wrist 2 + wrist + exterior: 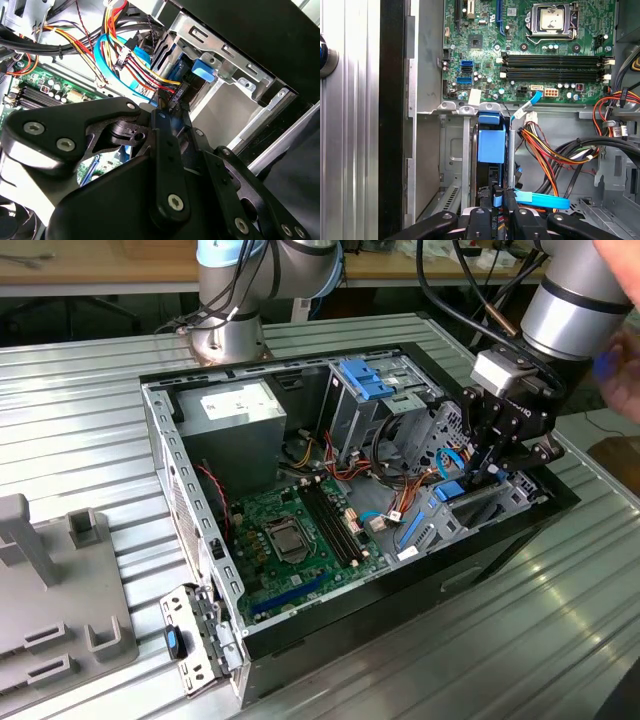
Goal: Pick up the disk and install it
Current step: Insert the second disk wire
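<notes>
Open computer case [160, 430]: laid on its side on a ribbed metal table [90, 410].
Green motherboard [290, 540]: mounted on the case floor, with an uncovered processor socket [283, 538] and black memory slots [335, 525] just beside it.
Grey power supply [235, 415]: fitted in a corner of the case, at the exterior view's left.
Light-blue ribbed bracket [365, 378]: seated on top of the metal drive cage.
Bundled orange, red and yellow cables [545, 150]: run beside the drive bay.
Flat blue data cable [542, 200]: laid near the bundle.
Grey plastic fixture [60, 600]: placed on the table, close beside the case, at the exterior view's left.
</notes>
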Motion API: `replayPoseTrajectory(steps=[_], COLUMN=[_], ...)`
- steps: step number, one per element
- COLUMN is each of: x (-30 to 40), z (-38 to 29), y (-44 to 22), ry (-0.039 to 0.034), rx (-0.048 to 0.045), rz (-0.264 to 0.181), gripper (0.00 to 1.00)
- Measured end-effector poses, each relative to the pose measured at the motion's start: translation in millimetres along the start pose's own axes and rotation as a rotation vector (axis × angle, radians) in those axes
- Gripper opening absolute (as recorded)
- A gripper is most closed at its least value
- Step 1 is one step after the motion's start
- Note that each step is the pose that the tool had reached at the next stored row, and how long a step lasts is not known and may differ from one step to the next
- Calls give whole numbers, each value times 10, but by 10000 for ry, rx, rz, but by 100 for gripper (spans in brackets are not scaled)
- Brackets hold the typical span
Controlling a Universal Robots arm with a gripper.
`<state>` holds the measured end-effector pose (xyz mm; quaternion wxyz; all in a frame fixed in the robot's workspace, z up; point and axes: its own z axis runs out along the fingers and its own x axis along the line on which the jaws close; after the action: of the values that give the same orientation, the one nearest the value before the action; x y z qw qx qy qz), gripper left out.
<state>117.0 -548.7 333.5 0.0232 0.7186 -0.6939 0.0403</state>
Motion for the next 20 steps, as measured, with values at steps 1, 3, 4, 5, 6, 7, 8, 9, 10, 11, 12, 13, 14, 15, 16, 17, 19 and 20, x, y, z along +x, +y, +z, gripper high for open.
replayPoseTrajectory(steps=[1,3,4,5,6,7,8,9,10,11,12,13,14,15,16,17,19,20], x=[0,0,0,0,0,0,0,0,0,0,0,0,0,0,0,0,0,0], z=[0,0,0,0,0,0,0,0,0,0,0,0,0,0,0,0,0,0], y=[0,0,0,0,0,0,0,0,0,0,0,0,0,0,0,0,0,0], ry=[0,0,0,0,0,0,0,0,0,0,0,0,0,0,0,0,0,0], rx=[0,0,0,0,0,0,0,0,0,0,0,0,0,0,0,0,0,0], rz=[0,0,0,0,0,0,0,0,0,0,0,0,0,0,0,0,0,0], gripper=[23,23,23,23,23,23,23,23,23,23,23,23,23,23,23,23,23,23])
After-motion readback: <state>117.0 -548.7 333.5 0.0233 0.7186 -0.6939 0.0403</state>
